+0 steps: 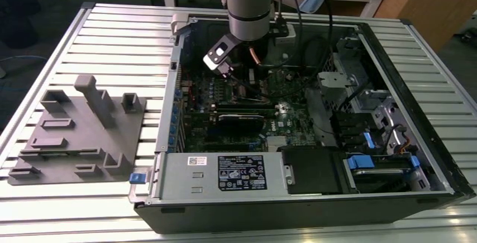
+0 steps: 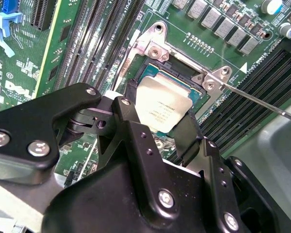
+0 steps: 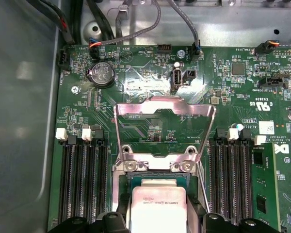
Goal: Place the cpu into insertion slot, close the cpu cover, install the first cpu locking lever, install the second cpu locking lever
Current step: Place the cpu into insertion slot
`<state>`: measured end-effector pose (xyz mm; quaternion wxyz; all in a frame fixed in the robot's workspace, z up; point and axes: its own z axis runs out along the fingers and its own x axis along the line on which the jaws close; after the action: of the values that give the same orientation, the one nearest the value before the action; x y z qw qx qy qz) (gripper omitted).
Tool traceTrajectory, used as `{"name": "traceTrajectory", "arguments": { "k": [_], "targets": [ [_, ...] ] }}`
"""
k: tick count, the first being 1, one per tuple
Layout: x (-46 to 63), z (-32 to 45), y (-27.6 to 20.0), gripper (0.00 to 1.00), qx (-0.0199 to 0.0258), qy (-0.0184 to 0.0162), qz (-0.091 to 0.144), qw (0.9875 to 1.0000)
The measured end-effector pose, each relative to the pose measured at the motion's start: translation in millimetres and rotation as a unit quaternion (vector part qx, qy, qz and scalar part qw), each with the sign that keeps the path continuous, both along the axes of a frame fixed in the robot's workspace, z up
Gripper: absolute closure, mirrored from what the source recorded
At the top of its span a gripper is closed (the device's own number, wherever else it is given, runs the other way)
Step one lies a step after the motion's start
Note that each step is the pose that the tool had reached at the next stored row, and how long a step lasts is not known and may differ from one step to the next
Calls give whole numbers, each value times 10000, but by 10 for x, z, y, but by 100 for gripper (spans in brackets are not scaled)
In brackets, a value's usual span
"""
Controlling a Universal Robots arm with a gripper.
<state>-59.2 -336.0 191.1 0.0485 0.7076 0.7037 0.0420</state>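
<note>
Silvery metal topped the chip (image 2: 162,109), which was clamped by opposite edges between the jaws of the gripper (image 2: 160,119), just over the socket (image 2: 177,75). The cover (image 3: 160,103) was seen raised beyond the jaws. The chip was judged light, stiff, fragile underneath, best gripped by its edges.

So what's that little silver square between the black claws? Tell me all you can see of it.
That is the cpu: a small, flat, square chip with a dull silvery metal top and faint print. The gripper holds it by two opposite edges between black fingers, low over the insertion slot in the green board. Whether it is fully seated cannot be told. The cpu cover stands open beyond it, not touching it.
</note>
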Motion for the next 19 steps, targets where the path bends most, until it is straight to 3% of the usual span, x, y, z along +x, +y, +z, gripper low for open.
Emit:
{"name": "traceTrajectory", "arguments": {
  "k": [19],
  "targets": [
    [-2,-29,-3,46,-3,2,0,10000]
  ]
}}
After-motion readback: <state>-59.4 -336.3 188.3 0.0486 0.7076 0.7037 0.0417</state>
